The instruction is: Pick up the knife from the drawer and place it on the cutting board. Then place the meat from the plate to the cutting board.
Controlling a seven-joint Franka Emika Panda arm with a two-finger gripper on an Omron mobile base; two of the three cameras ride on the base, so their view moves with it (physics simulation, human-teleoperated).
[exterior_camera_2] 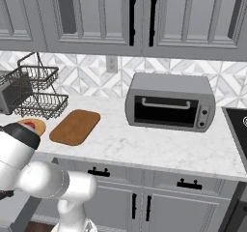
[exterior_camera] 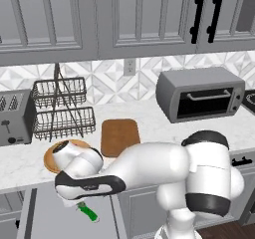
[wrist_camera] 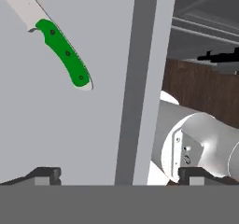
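Observation:
The knife (wrist_camera: 65,55) lies flat on the grey floor of the open drawer (exterior_camera: 50,215), its green handle (exterior_camera: 87,213) near the drawer's right side and its silver blade running off the hand view's upper left. My gripper (wrist_camera: 120,177) hangs over the drawer, open, its fingertips (wrist_camera: 44,174) wide apart with nothing between them, and the knife is well ahead of them. The brown cutting board (exterior_camera: 119,136) lies bare on the counter. Left of it sits the round plate (exterior_camera_2: 37,127) with the red meat (exterior_camera_2: 30,125) on it, partly hidden by my arm.
A wire dish rack (exterior_camera: 62,108) and a toaster (exterior_camera: 15,117) stand at the back left of the counter, and a toaster oven (exterior_camera: 201,94) at the back right. The drawer's side wall (wrist_camera: 140,78) runs between the knife and the cabinet front.

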